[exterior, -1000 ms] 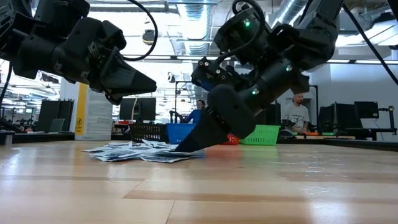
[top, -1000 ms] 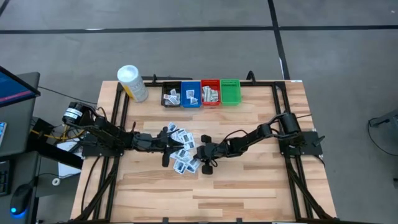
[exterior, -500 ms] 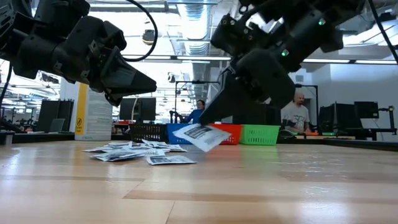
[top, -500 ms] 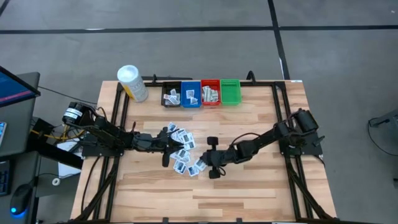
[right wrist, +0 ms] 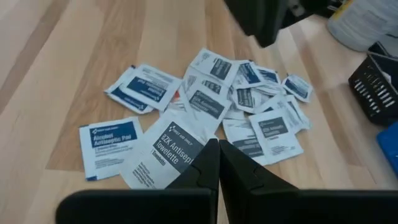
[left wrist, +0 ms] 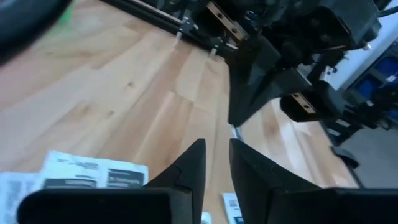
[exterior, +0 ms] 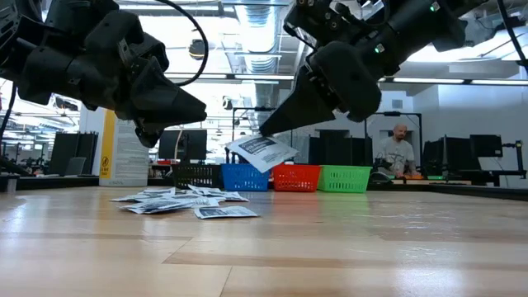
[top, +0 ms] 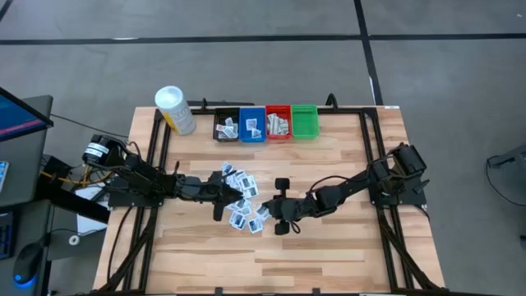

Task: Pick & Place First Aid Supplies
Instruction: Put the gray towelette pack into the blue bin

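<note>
Right end effector (exterior: pixel 266 130), frame centre, grips 1 white packet (exterior: pixel 261 152) above the desk (exterior: pixel 346 239); left end effector (exterior: pixel 200 111) stands narrowly parted, empty.

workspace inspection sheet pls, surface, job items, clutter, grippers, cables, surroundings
surface: wooden table, bare boards along the near side
job's things: heap of packets mid-table; one packet lifted clear; packets in the black bin, blue bin and red bin; green bin looks empty
clutter: white-capped container at the far left corner
grippers: right gripper shut on the lifted packet; left gripper over the heap, holding nothing seen
cables: bundle off the left edge
surroundings: person beyond the table
</note>
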`<state>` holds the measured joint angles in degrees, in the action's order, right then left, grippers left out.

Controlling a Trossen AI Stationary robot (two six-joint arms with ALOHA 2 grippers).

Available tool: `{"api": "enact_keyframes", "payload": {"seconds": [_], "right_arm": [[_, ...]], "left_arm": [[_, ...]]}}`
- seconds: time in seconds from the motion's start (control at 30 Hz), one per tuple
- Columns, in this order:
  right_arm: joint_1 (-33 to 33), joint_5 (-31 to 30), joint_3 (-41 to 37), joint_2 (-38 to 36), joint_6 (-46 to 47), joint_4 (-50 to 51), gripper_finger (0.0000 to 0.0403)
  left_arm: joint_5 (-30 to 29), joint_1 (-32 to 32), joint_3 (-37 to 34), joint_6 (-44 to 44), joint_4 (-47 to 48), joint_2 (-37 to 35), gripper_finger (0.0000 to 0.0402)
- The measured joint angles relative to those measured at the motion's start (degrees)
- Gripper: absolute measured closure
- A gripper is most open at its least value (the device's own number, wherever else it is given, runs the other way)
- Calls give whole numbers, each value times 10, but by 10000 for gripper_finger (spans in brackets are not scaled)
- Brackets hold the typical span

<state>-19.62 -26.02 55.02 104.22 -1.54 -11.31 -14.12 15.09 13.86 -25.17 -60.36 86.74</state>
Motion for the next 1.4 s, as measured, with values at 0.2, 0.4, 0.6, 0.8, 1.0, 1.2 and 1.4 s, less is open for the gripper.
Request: {"api": "enact_keyframes", "payload": {"seconds": [0.2,0.4,0.6,0.8,1.0,1.2,1.4], "right_arm": [[6,-24,6,0,-21,-13,403],[14,-30,39,-1,-71,-12,403],[26,-30,66,-1,-107,-7,403],[29,-33,80,-1,-126,-7,403],[30,-47,84,-1,-139,-19,403],[30,-58,85,-1,-141,-26,403],[30,-56,85,-1,-141,-22,400]], "left_arm": [[11,-1,2,-23,1,0,287],[12,-2,29,-38,5,0,250],[43,-2,41,-39,8,0,241],[50,-2,41,-39,8,0,247],[50,-4,41,-36,10,0,255],[48,-21,41,-36,12,0,272],[47,-41,41,-20,12,0,343]]}}
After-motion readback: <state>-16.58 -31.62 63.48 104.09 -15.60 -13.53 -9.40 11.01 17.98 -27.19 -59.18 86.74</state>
